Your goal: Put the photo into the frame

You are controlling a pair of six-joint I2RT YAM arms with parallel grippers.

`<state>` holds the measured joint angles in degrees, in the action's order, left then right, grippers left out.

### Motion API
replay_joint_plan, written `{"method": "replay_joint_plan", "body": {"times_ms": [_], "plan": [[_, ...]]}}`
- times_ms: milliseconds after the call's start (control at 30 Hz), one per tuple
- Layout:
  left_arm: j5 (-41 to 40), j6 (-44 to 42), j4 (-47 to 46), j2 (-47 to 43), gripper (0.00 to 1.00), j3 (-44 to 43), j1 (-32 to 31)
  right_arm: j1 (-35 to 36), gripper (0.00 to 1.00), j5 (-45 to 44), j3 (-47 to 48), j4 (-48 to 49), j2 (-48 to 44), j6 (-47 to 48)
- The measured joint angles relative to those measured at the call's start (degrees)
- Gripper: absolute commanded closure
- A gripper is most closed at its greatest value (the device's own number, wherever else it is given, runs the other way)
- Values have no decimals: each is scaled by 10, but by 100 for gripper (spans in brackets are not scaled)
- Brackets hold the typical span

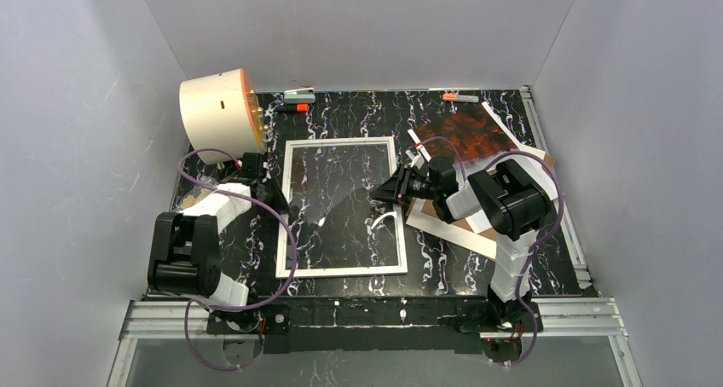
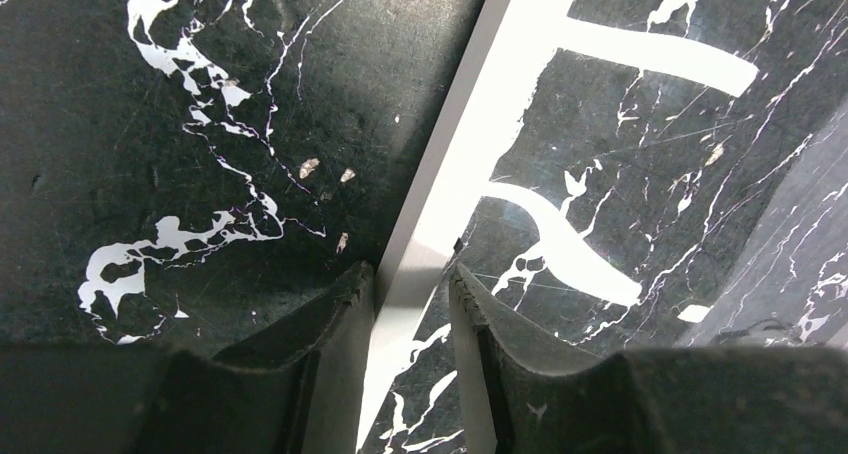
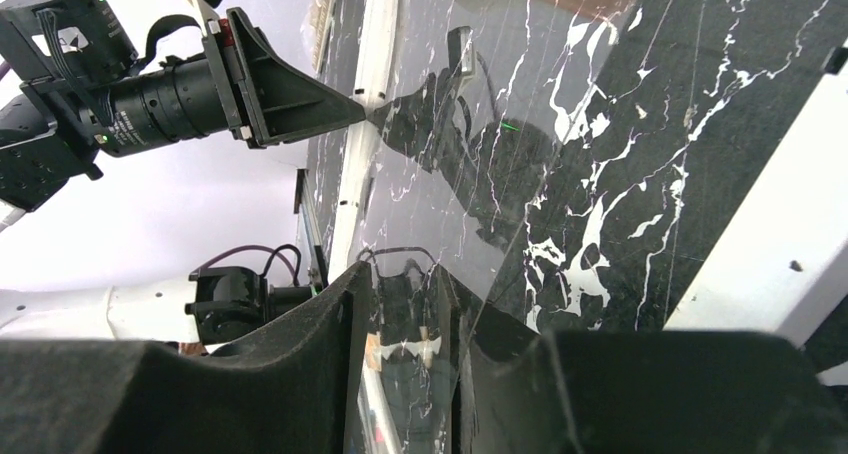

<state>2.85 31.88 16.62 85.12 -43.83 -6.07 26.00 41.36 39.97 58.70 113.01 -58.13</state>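
The white frame [image 1: 341,270] lies flat in the middle of the black marble table. My left gripper [image 1: 274,193] is at its left rail. In the left wrist view that rail [image 2: 480,144] runs between the fingers, and my left gripper [image 2: 412,274] is closing on it. My right gripper [image 1: 379,193] reaches in over the frame's right side. There the raised edge of a clear pane [image 3: 470,124] sits between the fingers, and my right gripper [image 3: 405,279] stands a little open around it. The red-orange photo [image 1: 465,134] lies at the back right, behind the right arm.
A white mat [image 1: 443,229] and a brown board [image 1: 473,225] lie under the right arm. A cream cylinder [image 1: 217,110] stands at the back left. Two clips [image 1: 298,93] [image 1: 460,98] sit along the back edge. White walls enclose the table.
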Motion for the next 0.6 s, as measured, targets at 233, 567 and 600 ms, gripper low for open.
{"method": "replay_joint_plan", "body": {"times_ms": [233, 567, 600], "plan": [[-1, -10, 0, 1, 77, 0, 0, 0, 62, -1, 0, 0, 8, 0], [-6, -12, 1, 3, 79, -2, -1, 0, 59, -1, 0, 0, 9, 0], [-8, -11, 2, 3, 79, -3, -1, 0, 57, -1, 0, -1, 9, 0]]}}
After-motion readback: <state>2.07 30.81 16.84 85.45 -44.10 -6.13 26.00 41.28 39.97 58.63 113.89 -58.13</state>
